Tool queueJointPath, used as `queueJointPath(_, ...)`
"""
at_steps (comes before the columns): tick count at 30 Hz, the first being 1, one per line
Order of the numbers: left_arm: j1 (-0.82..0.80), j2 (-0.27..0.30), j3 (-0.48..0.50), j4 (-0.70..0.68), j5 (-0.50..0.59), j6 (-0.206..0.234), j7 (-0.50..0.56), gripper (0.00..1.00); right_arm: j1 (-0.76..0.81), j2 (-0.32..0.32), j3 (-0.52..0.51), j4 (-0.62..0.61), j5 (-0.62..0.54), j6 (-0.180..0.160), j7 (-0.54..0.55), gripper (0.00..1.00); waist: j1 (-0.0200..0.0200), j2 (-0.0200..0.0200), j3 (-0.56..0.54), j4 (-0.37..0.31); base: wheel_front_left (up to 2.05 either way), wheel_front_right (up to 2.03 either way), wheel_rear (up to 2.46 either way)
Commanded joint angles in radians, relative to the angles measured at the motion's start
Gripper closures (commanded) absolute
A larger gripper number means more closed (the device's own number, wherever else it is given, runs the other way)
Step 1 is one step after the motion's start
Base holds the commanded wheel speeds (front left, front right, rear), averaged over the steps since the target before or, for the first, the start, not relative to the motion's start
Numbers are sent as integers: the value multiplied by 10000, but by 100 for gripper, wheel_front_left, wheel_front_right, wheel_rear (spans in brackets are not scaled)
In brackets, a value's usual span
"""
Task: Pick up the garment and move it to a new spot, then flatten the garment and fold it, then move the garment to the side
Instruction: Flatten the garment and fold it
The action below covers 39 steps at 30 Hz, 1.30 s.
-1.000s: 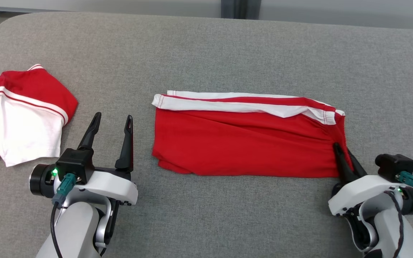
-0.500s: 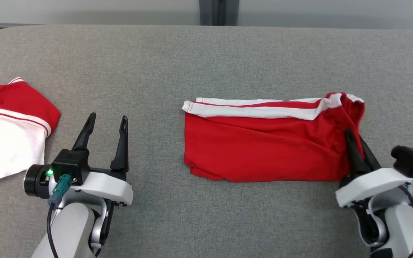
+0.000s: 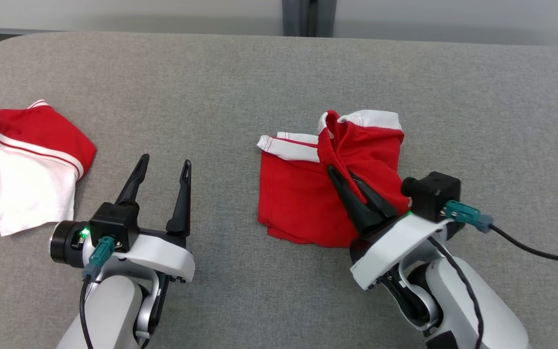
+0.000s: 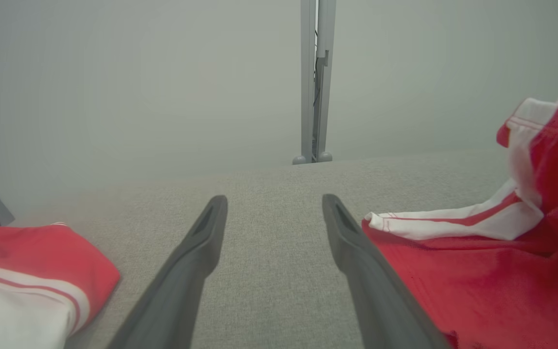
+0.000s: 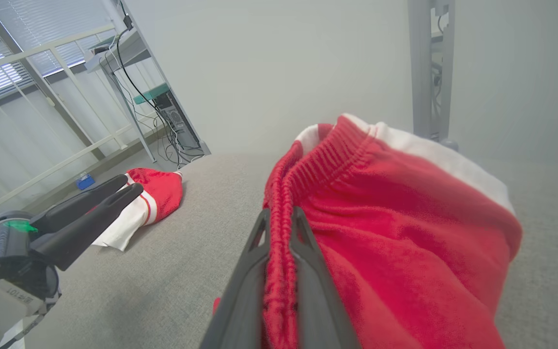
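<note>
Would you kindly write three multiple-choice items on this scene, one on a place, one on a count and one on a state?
1. On which side of the grey surface lies the other red-and-white garment?
A. the robot's left
B. the robot's right
C. the far middle
2. How many grippers grip the red shorts?
A. none
B. one
C. two
3. The left gripper is:
A. shut on cloth
B. shut, empty
C. open, empty
1 A: it lies left of the left gripper.
2 B: the right gripper pinches the waistband; the left stands clear.
3 C: its fingers stand spread, nothing between.
</note>
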Motion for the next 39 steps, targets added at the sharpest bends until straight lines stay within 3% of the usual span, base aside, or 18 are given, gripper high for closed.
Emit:
queueJointPath(1, -146, -35, -24, 39, 17, -69, 37, 0, -318, -44, 252, 420, 317, 3, -125, 100, 0, 0, 90, 199, 0, 0, 0)
queueJointPath(6, -300, -223, -240, 234, 24, -153, -6, 0, -1356, -38, 1372, 2424, 937, 3, -607, 100, 0, 0, 252, 594, 0, 0, 0)
queueJointPath(12, -382, -342, -319, 389, -10, -219, -77, 0, -2100, -37, 2485, 3759, 1844, 3, -1118, 100, 0, 0, 340, 739, 0, 0, 0)
queueJointPath(14, -412, -360, -343, 428, 1, -222, -100, 0, -2270, -37, 2786, 4037, 2263, 3, -1321, 51, 0, 0, 354, 751, 0, 0, 0)
queueJointPath(15, -432, -359, -360, 453, 6, -237, -110, 0, -2382, -34, 2984, 4153, 2354, 3, -1444, 0, 0, 0, 361, 746, 0, 0, 0)
queueJointPath(24, -585, -345, -328, 574, 19, -318, -133, 0, -2732, -30, 4501, 4238, 3521, 3, -1960, 0, 0, 0, 379, 631, 0, 0, 0)
queueJointPath(28, -589, -280, -219, 538, 12, -214, -149, 0, -2876, -53, 4459, 4163, 3323, 3, -2325, 0, 0, 0, 313, 518, 0, 0, 0)
queueJointPath(33, -324, -152, 54, 440, -100, -21, -167, 0, -2472, -52, 2882, 3625, 2651, 3, -2482, 0, 0, 0, 132, 302, 0, 0, 0)
queueJointPath(39, 14, 74, 388, 218, -235, 188, -170, 0, -1251, -50, -364, 2458, 431, 3, -2475, 0, 0, 0, -91, -22, 0, 0, 0)
